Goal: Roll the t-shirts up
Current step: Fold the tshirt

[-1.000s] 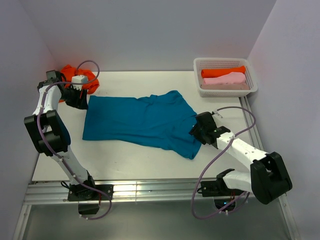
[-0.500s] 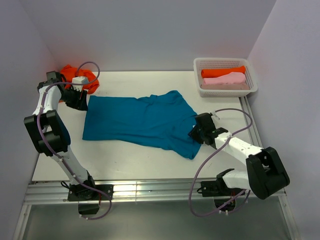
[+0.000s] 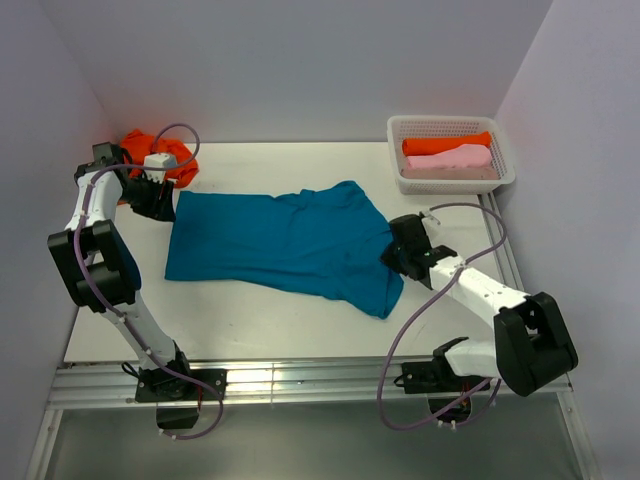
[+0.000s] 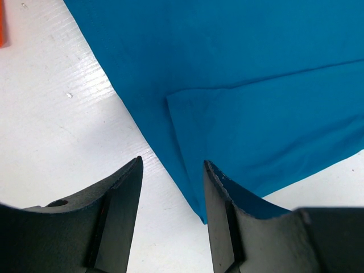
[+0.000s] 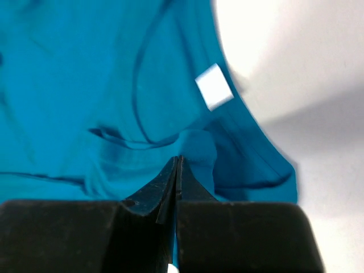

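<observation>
Two things are only partly seen. The crumpled bright orange cloth t-shirt [image 3: 150,143] at the far left corner sits half behind the left arm, and the left wrist view catches just a sliver of it at its edge. The rolled orange t-shirt [image 3: 447,143] and rolled pale pink t-shirt [image 3: 452,158] lie side by side in the white plastic lattice basket [image 3: 445,121], their lower parts hidden by its wall.

The flat teal-blue cloth t-shirt [image 3: 285,245] lies spread across the middle of the white tabletop [image 3: 250,315], hem to the left and collar to the right. The left end effector [image 4: 170,165] hovers with fingers spread at the shirt's far hem corner, one finger over bare tabletop and the other over cloth. It does not touch the shirt. The right end effector [image 5: 177,160] is at the collar end, fingers pressed together, just above a small raised fold of the teal cloth.

A small white tag [image 5: 214,86] sits just inside the collar. It is blurred, and no writing on it can be read.
</observation>
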